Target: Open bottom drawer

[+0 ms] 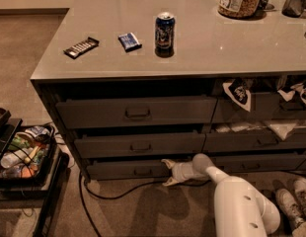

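The bottom drawer (118, 170) is the lowest, shallow dark grey front in the left stack of three, with a small rectangular pull (142, 172) at its centre. It stands out slightly from the cabinet, like the two taller drawers above it. My white arm reaches in from the lower right, low over the floor. The gripper (168, 173) sits at the right end of the bottom drawer's front, to the right of the pull. Its two fingers are spread apart, one up and one down, so it is open with nothing held between them.
A dark cable (113, 194) lies on the carpet in front of the drawers. A black cart (24, 157) of bottles stands at the left. White shoes (293, 201) are at the lower right. A can (164, 31), two snack bars and a jar sit on the counter. The right stack holds white cloths (281, 127).
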`<state>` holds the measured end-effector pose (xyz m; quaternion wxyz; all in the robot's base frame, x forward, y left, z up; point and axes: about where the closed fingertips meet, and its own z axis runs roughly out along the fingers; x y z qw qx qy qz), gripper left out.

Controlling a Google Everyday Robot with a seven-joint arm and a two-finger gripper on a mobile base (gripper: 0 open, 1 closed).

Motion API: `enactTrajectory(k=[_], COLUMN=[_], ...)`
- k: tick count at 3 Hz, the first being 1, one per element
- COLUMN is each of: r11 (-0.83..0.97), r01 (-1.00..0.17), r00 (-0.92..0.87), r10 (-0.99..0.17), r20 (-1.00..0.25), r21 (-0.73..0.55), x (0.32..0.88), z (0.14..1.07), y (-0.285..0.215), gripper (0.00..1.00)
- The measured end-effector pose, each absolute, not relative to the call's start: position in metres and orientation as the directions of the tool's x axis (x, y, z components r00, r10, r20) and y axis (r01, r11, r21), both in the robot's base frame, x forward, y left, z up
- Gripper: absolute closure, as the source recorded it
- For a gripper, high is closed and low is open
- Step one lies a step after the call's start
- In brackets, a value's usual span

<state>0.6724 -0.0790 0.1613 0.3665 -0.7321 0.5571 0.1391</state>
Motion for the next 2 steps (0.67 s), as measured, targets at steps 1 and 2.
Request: enactTrajectory(k=[1, 2], r11=[-0.111, -0.112], r01=[-0.918, -0.916], r00=[0.341, 0.345], r10=[-0.714, -0.71], r20=[-0.612, -0.614], r21=[-0.382, -0.386], x=[0.6724, 0.6716], z=[0.1613, 0.1601], y=[-0.0789, -0.0771], gripper=[0.0, 0.0])
